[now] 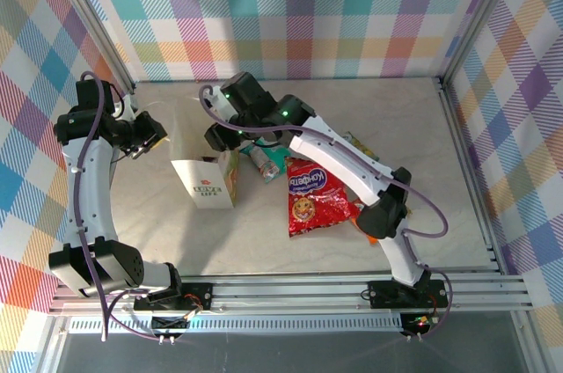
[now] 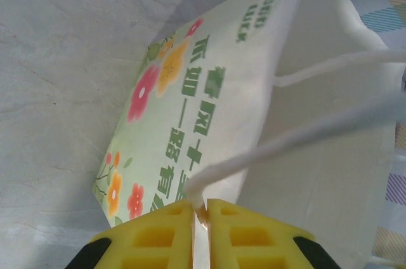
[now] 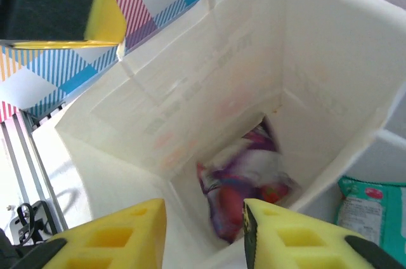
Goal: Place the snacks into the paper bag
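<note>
The white paper bag [image 1: 204,184] stands open left of centre, with its flower print and green lettering [image 2: 190,91] facing the left wrist camera. My left gripper [image 2: 202,210] is shut on a white cord handle [image 2: 285,139] and holds it to the left [image 1: 151,135]. My right gripper [image 3: 203,215] hovers open over the bag's mouth [image 1: 218,137]. A purple packet [image 3: 247,183] lies blurred at the bottom of the bag. The large red packet [image 1: 312,197] lies on the table to the bag's right. The teal-white packet [image 1: 273,162] [image 3: 371,209] is just beside the bag.
A green-yellow packet [image 1: 359,142] lies behind the right forearm, and a bit of orange [image 1: 355,218] peeks out by the right elbow. Metal frame rails [image 1: 466,171] and checked walls close in the marble-grey table [image 1: 422,127].
</note>
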`<state>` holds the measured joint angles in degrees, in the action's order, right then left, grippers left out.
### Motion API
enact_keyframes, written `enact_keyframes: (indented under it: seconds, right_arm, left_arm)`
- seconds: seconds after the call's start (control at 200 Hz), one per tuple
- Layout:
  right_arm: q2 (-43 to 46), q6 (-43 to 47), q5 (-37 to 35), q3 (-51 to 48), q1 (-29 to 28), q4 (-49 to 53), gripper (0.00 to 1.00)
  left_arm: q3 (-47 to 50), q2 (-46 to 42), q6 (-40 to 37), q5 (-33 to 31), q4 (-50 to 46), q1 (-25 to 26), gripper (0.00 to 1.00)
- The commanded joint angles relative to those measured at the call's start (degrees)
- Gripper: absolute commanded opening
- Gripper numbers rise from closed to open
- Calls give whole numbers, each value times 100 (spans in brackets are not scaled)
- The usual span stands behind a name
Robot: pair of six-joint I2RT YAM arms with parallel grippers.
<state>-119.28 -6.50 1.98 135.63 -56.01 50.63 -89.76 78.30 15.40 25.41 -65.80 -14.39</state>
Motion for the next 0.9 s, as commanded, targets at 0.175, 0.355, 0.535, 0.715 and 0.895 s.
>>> enact_keyframes:
  seconds: [0.175,0.355,0.535,0.715,0.895]
  right_arm:
    - [966,-52,-315,-707,-99,-291,42]
    - [1464,-155,-490,-1335,-113,-478,45]
    - [2119,-310,-731,-2141,-122,-733,50]
    - [2823,-465,-1076,-3082,-119,-1084,54]
    - [3205,-519,-1370,-3541,-112,-1079,55]
  left_arm:
    - [46,-61,-80,149,23,-86,14]
    - [48,-87,-121,80,-11,-81,14]
    - [72,-87,-176,-62,-56,-84,15]
    - [13,9,-178,-60,-64,-75,16]
    - [-38,62,-220,-206,-100,-42,16]
